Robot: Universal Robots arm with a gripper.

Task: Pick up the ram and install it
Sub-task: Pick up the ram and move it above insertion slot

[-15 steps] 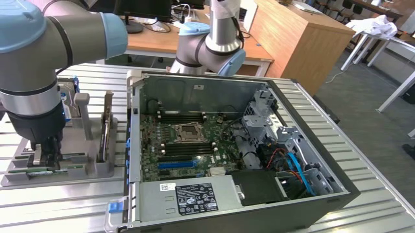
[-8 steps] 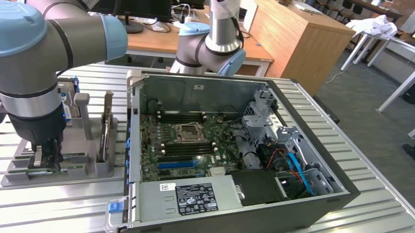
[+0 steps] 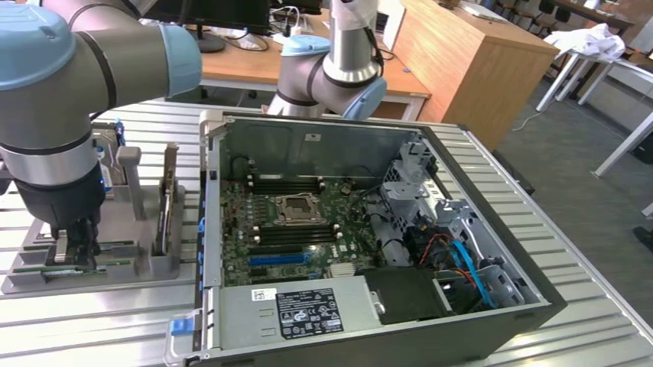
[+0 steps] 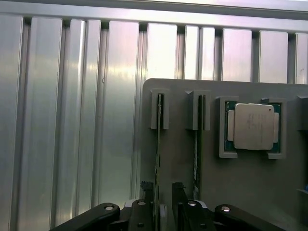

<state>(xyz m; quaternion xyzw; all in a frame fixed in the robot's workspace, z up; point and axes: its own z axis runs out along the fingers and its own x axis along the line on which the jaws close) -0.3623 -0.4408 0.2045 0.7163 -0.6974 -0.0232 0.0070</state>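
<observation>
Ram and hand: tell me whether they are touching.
Cannot tell. In the wrist view the ram runs between the open fingers of the hand; one finger stands clear, the other sits too close to the board to judge.

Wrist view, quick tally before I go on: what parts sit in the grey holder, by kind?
In the grey holder:
Ram sticks, standing on edge in slots: 2
Processor chip, flat in its recess: 1
Total: 3
</observation>
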